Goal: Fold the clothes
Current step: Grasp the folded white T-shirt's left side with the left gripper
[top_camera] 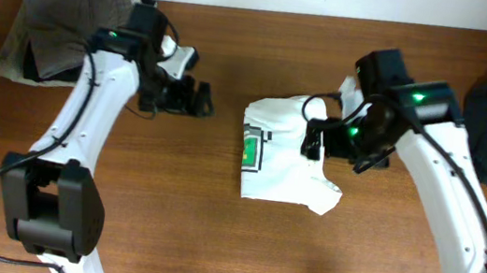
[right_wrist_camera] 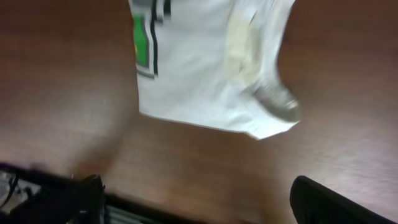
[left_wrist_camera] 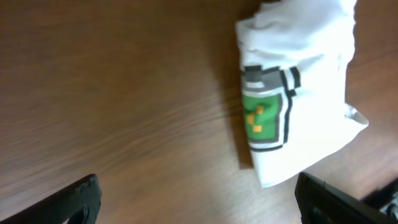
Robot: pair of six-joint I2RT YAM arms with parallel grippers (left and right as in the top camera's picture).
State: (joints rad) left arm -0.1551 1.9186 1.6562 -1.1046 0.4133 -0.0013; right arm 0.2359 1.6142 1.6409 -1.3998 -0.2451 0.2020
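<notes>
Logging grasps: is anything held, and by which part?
Nothing. The left gripper and right gripper jaws are open; the white fabric T-shirt lies free.

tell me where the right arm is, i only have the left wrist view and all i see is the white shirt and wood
observer: Seen from overhead, the right gripper hangs over the right part of the white T-shirt, jaws open, nothing in them.
operator: ok, any other clothes near my left arm
observer: Yes, a grey pile of garments lies at the far left corner of the table, behind the left arm and well apart from the shirt.
</notes>
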